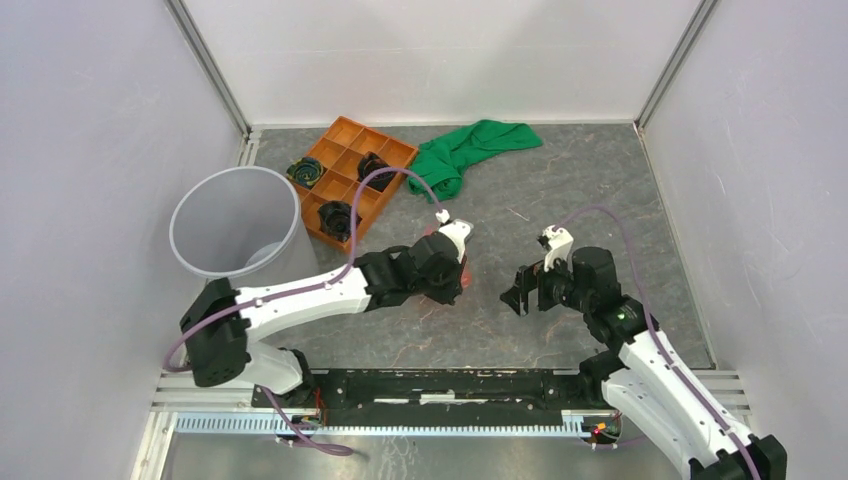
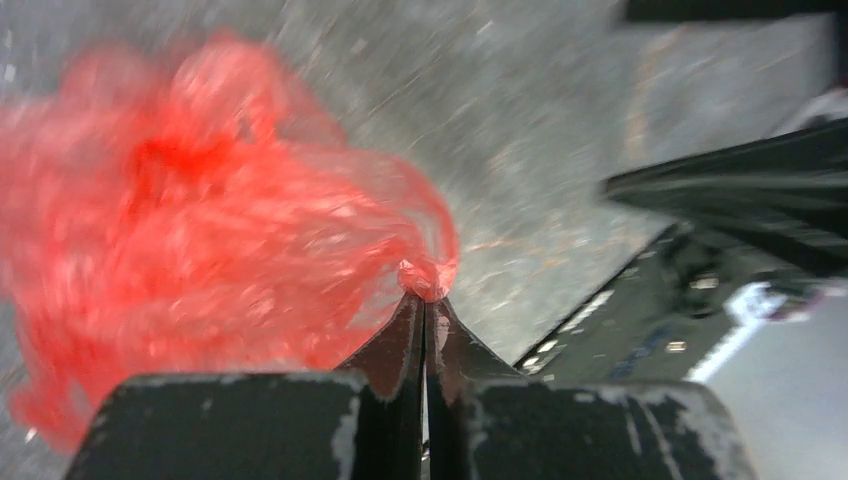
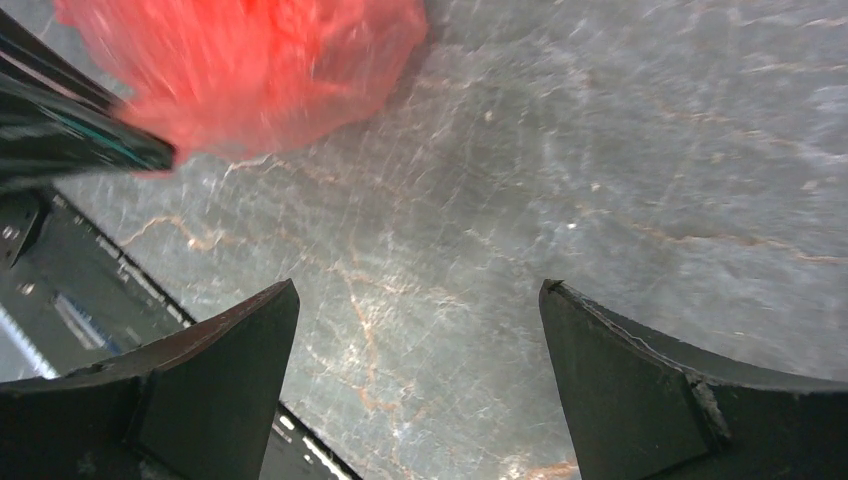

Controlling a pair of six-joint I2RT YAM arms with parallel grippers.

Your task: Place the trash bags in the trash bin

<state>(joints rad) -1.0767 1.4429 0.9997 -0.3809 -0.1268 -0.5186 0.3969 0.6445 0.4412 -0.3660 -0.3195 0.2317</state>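
The red-pink trash bag [image 2: 200, 220] is a crinkly wad pinched by a knot at my left gripper's [image 2: 425, 298] closed tips. In the top view the bag [image 1: 464, 278] peeks out under the left gripper [image 1: 445, 288] at the table's middle. It also shows in the right wrist view [image 3: 250, 60] at the upper left. My right gripper [image 3: 420, 300] is open and empty over bare table, just right of the bag [image 1: 520, 292]. The round greyish-white trash bin [image 1: 178, 240] stands upright at the left, apart from both grippers.
An orange compartment tray [image 1: 345, 122] holding dark items sits to the right of the bin. A green cloth [image 1: 465, 150] lies at the back centre. Walls close in the table on three sides. The black base rail [image 1: 450, 385] runs along the near edge.
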